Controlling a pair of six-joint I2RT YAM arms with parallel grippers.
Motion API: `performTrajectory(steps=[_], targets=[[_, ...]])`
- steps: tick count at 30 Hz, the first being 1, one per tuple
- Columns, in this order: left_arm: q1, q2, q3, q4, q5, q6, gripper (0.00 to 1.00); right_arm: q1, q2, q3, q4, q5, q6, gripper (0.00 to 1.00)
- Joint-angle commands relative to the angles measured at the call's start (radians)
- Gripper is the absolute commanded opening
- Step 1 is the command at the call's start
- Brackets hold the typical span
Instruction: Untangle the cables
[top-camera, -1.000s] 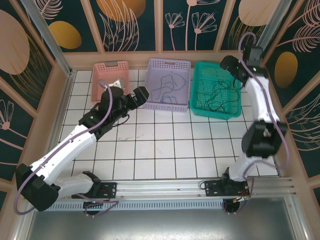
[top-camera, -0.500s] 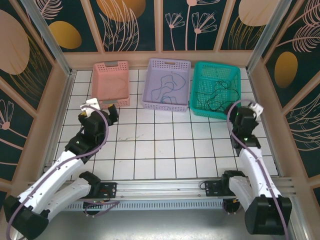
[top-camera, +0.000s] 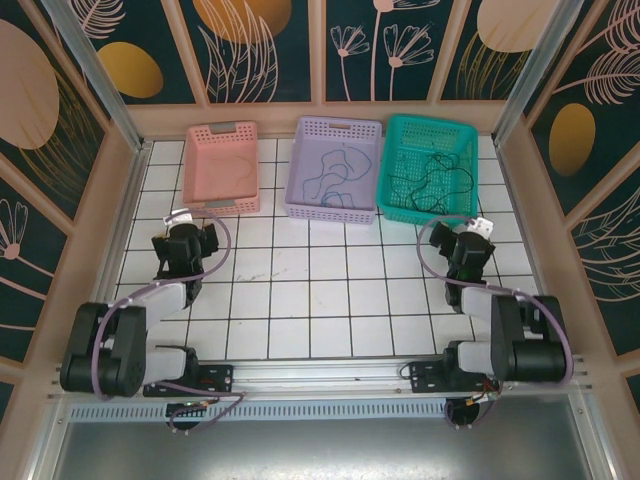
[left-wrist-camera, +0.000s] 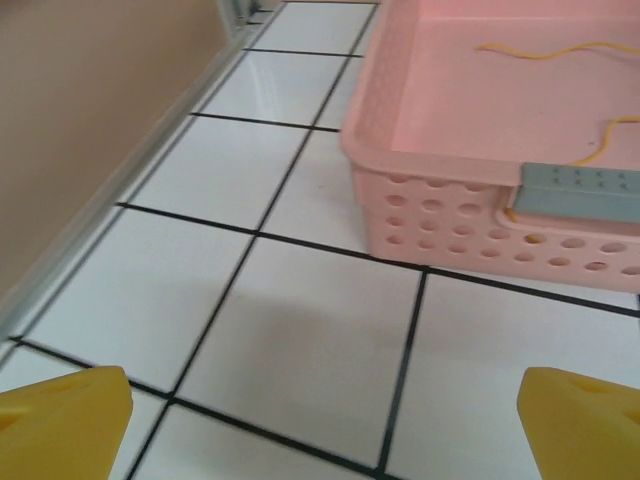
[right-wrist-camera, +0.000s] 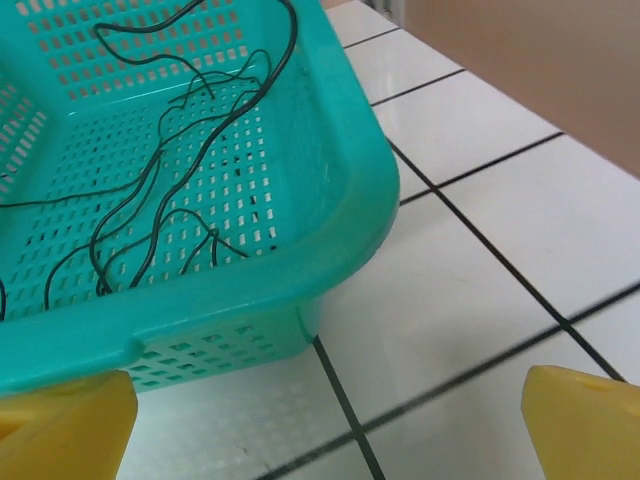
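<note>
Both your left fingers and right fingers gape empty, so pinch the thin, probably limp black cables tangled in the teal perforated plastic basket at an outer loop.

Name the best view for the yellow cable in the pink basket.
Left wrist: yellow cable plain on the pink basket floor, cropped at right. Top external has the whole basket, cable too faint to tell.
</note>
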Motion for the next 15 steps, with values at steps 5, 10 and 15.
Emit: performTrajectory(steps=[5,10,15], targets=[[0.062,0.163,0.029,0.412,0.186,0.054,0.99,-0.014,0.163,0.059,0.292,-0.181,-0.13,0.99],[0.106,0.165,-0.112,0.66,0.3,0.044,0.99,-0.026,0.183,-0.089,0.574,-0.151,-0.105,0.99],[0.107,0.204,-0.129,0.715,0.275,0.038,0.99,0.006,0.196,-0.045,0.513,-0.081,-0.118,0.99]])
